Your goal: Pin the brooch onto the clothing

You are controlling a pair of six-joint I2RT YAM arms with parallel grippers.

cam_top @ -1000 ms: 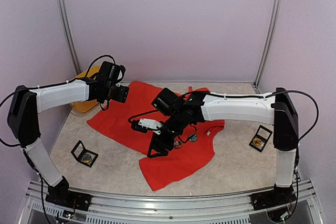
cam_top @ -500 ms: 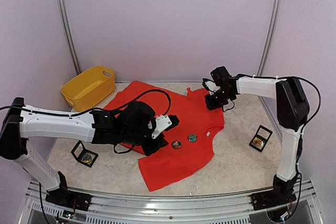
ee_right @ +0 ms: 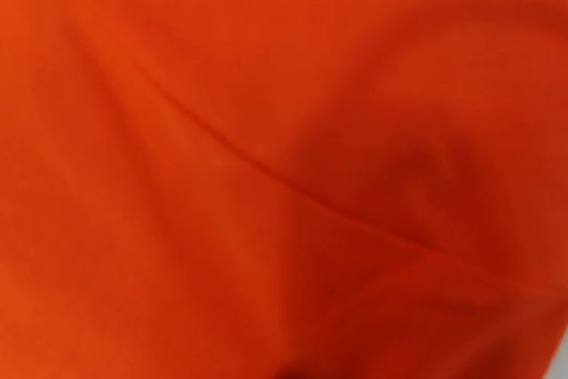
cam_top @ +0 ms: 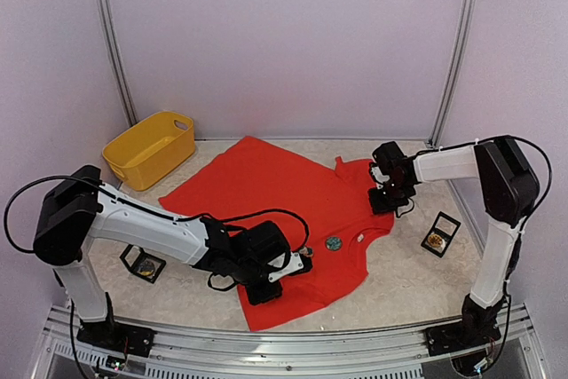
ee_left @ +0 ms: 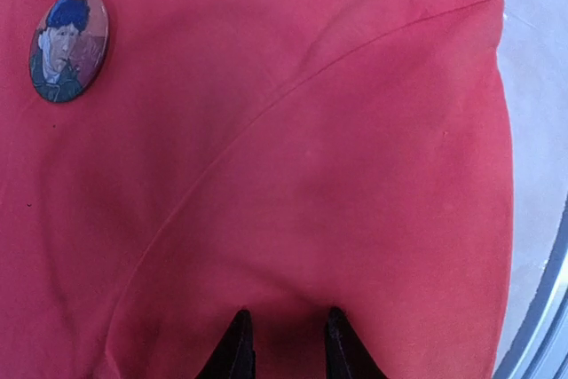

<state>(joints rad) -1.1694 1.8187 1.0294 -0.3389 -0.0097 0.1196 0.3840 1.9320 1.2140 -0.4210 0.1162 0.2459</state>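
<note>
**Two arms on one shirt**

The red T-shirt [cam_top: 266, 184] lies spread on the surface [cam_top: 399, 281]. Left fingers [ee_left: 238, 348] stand part open over the cloth by its near edge; right fingers [cam_top: 383, 201], pressed together, sit at a sleeve. The brooch [ee_left: 69, 44] lies on the cloth between them. Yellow basket [cam_top: 149, 146] behind; the left arm [cam_top: 151, 224] half-hides a black box [cam_top: 145, 265].

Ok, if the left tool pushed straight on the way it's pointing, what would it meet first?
The red T-shirt: the left tool looks tip-down against its cloth, with the brooch off to one side.
</note>
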